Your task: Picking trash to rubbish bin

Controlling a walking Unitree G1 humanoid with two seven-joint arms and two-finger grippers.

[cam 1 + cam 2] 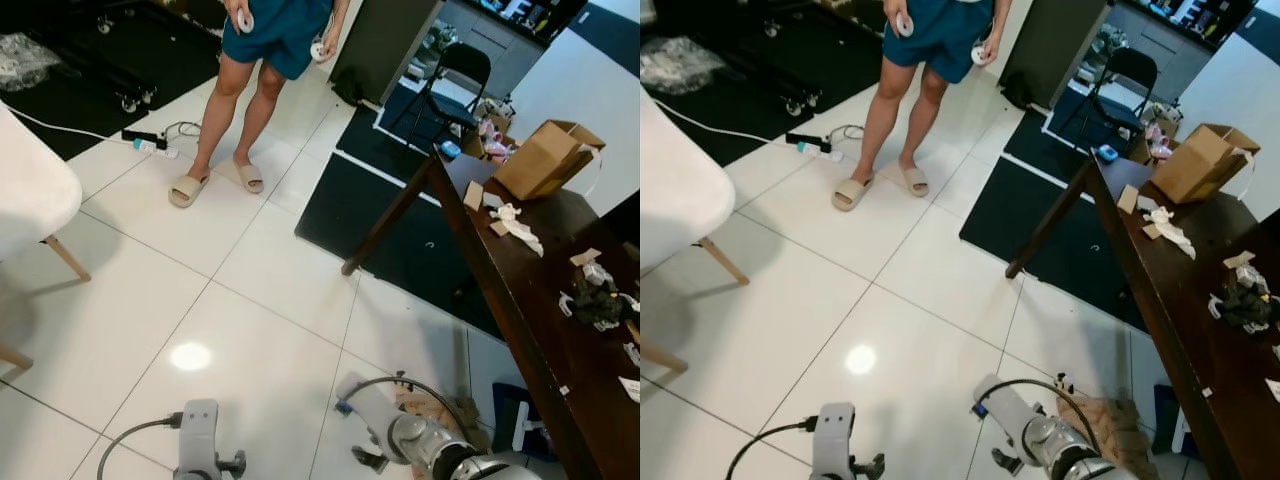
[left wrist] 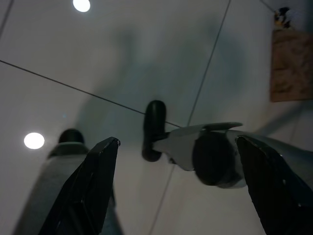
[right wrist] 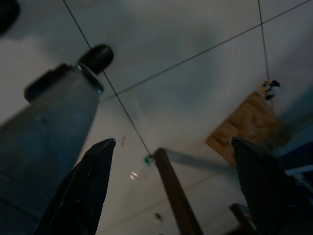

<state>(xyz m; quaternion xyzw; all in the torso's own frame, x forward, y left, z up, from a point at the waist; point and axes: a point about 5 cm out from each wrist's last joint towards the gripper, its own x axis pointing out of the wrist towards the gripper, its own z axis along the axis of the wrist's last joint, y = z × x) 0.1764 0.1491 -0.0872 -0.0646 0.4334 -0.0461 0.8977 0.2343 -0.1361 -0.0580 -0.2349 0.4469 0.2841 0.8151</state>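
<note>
right gripper is hanging low with fingers spread and nothing between them, brown paper trash is lying on the floor just beyond its tips beside the table leg; risk: reaching blind could be clipping that leg.

Counts: one person, two sandals, one cardboard box, one dark wooden table, one black folding chair, one white chair, one power strip.
</note>
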